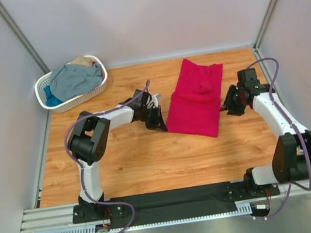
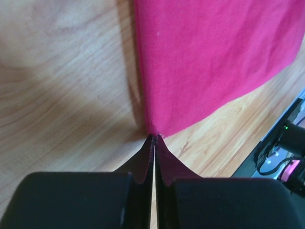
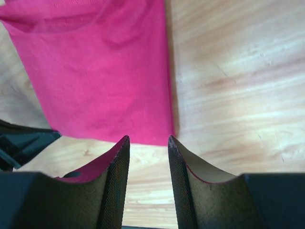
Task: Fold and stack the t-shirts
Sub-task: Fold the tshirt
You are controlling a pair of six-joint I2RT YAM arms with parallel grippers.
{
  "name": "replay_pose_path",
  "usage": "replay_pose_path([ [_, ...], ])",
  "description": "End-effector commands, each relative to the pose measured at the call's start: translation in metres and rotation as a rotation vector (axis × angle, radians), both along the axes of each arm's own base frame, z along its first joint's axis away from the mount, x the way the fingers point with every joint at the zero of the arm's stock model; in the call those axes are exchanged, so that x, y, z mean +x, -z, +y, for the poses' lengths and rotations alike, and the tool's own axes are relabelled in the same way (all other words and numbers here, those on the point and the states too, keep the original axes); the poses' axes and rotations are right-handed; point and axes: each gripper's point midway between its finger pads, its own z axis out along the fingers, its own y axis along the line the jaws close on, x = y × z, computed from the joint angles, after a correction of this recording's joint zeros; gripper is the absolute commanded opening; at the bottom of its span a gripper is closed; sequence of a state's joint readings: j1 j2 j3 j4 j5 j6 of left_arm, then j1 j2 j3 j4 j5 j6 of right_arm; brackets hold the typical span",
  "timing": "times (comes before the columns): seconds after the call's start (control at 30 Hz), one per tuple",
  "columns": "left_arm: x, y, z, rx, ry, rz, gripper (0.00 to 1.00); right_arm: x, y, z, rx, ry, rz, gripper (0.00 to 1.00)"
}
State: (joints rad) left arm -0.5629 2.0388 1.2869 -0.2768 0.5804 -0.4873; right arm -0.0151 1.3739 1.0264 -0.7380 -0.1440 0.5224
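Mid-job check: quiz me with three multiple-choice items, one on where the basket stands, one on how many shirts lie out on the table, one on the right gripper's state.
1. The white basket stands at: A the far left corner of the table; B its far right corner; C its near edge.
2. Shirts lying outside the basket: A one; B two; C three.
3. The right gripper is: A shut on cloth; B open; C shut on the basket's rim.
Answers: 1 A, the top view shows it at the back by the left wall. 2 A, only the crimson t-shirt lies on the wood. 3 B, a clear gap shows between its fingers.
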Motion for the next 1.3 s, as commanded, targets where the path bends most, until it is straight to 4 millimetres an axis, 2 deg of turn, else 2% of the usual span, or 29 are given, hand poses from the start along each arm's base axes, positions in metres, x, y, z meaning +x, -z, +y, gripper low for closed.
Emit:
replay_pose_path([
  [0.0, -0.013, -0.009, -0.007, -0.037, 0.017, -0.007, 0.00, -0.026, -0.004, 0.006, 0.008, -0.041, 0.006, 0.40],
  [0.03, -0.024, -0.002, -0.003, -0.019, 0.013, 0.019, 0.00, -0.031, -0.001, 0.008, 0.016, -0.042, 0.013, 0.40],
  [0.1, -0.032, -0.002, 0.004, 0.013, -0.015, 0.020, 0.00, -0.038, -0.005, 0.008, 0.017, -0.039, 0.002, 0.40],
  [0.13, -0.049, 0.008, 0.010, 0.045, -0.026, 0.058, 0.00, -0.043, -0.004, 0.008, 0.017, -0.039, 0.009, 0.40],
  [0.17, -0.055, 0.004, 0.012, 0.050, -0.031, 0.052, 0.00, -0.045, -0.004, 0.008, 0.016, -0.038, 0.010, 0.40],
  [0.2, -0.059, 0.008, 0.018, 0.082, -0.053, 0.045, 0.00, -0.049, -0.006, 0.015, 0.017, -0.064, 0.003, 0.40],
  [0.23, -0.078, 0.020, 0.027, 0.122, -0.075, 0.090, 0.00, -0.052, -0.005, 0.015, 0.013, -0.067, 0.009, 0.40],
  [0.3, -0.088, 0.013, 0.030, 0.100, -0.100, 0.075, 0.00, -0.060, -0.003, 0.014, 0.010, -0.066, 0.013, 0.40],
  [0.33, -0.106, 0.022, 0.038, 0.123, -0.120, 0.117, 0.00, -0.063, -0.002, 0.014, 0.012, -0.065, 0.018, 0.40],
  [0.4, -0.118, 0.012, 0.038, 0.101, -0.129, 0.100, 0.00, -0.070, 0.000, 0.017, 0.022, -0.068, 0.018, 0.40],
  [0.43, -0.135, 0.017, 0.041, 0.119, -0.125, 0.125, 0.00, -0.072, 0.000, 0.019, 0.029, -0.072, 0.014, 0.40],
  [0.47, -0.140, 0.008, 0.040, 0.103, -0.122, 0.111, 0.05, -0.074, 0.001, 0.020, 0.033, -0.070, 0.012, 0.40],
  [0.53, -0.154, 0.009, 0.047, 0.137, -0.146, 0.125, 0.21, -0.078, 0.003, 0.024, 0.041, -0.077, 0.006, 0.40],
  [0.57, -0.152, -0.001, 0.048, 0.121, -0.162, 0.101, 0.32, -0.078, 0.003, 0.026, 0.045, -0.084, 0.003, 0.40],
  [0.67, -0.138, -0.018, 0.054, 0.151, -0.208, 0.022, 0.45, -0.073, 0.008, 0.036, 0.060, -0.114, 0.003, 0.39],
  [0.7, -0.132, -0.018, 0.063, 0.211, -0.232, -0.005, 0.47, -0.070, 0.009, 0.042, 0.063, -0.137, -0.005, 0.39],
  [0.73, -0.114, -0.037, 0.057, 0.202, -0.228, -0.070, 0.48, -0.065, 0.007, 0.047, 0.070, -0.154, -0.014, 0.39],
  [0.77, -0.106, -0.037, 0.056, 0.226, -0.224, -0.083, 0.48, -0.062, 0.013, 0.051, 0.070, -0.170, 0.009, 0.38],
  [0.83, -0.083, -0.044, 0.046, 0.234, -0.196, -0.121, 0.47, -0.050, 0.014, 0.061, 0.064, -0.202, -0.008, 0.36],
  [0.9, -0.070, -0.045, 0.036, 0.215, -0.167, -0.119, 0.41, -0.037, 0.024, 0.066, 0.069, -0.213, 0.005, 0.34],
  [0.93, -0.059, -0.042, 0.027, 0.209, -0.155, -0.110, 0.37, -0.030, 0.023, 0.068, 0.069, -0.225, -0.008, 0.33],
  [0.97, -0.054, -0.040, 0.022, 0.202, -0.145, -0.099, 0.28, -0.024, 0.025, 0.068, 0.066, -0.228, -0.011, 0.33],
  [1.0, -0.049, -0.040, 0.018, 0.194, -0.141, -0.096, 0.25, -0.020, 0.036, 0.068, 0.055, -0.232, 0.019, 0.33],
  [1.03, -0.036, -0.038, 0.012, 0.186, -0.137, -0.099, 0.22, -0.013, 0.035, 0.066, 0.038, -0.237, 0.010, 0.33],
  [1.1, -0.016, -0.046, 0.004, 0.159, -0.145, -0.117, 0.18, -0.004, 0.047, 0.071, 0.053, -0.250, 0.024, 0.32],
  [1.13, -0.011, -0.037, 0.001, 0.163, -0.137, -0.092, 0.16, 0.001, 0.048, 0.073, 0.057, -0.251, 0.020, 0.32],
  [1.17, 0.001, -0.043, 0.000, 0.152, -0.148, -0.096, 0.16, 0.005, 0.055, 0.073, 0.057, -0.249, 0.029, 0.32],
  [1.2, 0.006, -0.035, 0.000, 0.158, -0.151, -0.081, 0.15, 0.009, 0.058, 0.073, 0.053, -0.245, 0.029, 0.32],
  [1.27, 0.023, -0.040, -0.002, 0.135, -0.168, -0.088, 0.16, 0.019, 0.066, 0.071, 0.036, -0.228, 0.037, 0.32],
])
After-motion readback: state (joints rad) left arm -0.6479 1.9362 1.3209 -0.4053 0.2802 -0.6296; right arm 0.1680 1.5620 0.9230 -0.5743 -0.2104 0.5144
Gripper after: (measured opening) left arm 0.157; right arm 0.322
